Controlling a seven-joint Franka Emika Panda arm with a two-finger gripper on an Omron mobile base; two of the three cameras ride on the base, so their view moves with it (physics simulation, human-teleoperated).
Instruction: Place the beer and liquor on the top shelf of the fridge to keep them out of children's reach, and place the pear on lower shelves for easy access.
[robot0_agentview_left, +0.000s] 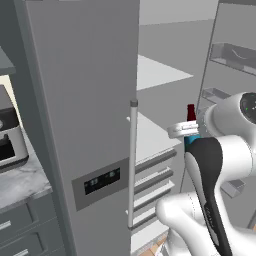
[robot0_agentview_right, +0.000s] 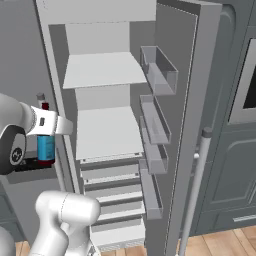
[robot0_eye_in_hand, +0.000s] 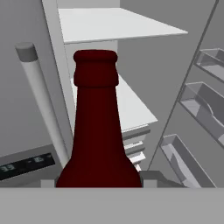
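The beer (robot0_eye_in_hand: 96, 131) looks like smooth dark glass with a matt blue label, the fridge (robot0_agentview_left: 85, 100) matt grey outside with smooth white shelves and translucent plastic door bins (robot0_agentview_right: 159, 67).

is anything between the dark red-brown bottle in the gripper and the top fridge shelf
Nothing visible. The gripper holds the dark red-brown, blue-labelled beer bottle outside the open grey fridge, below the highest white shelf board. That shelf's front edge and the space before it look bare.
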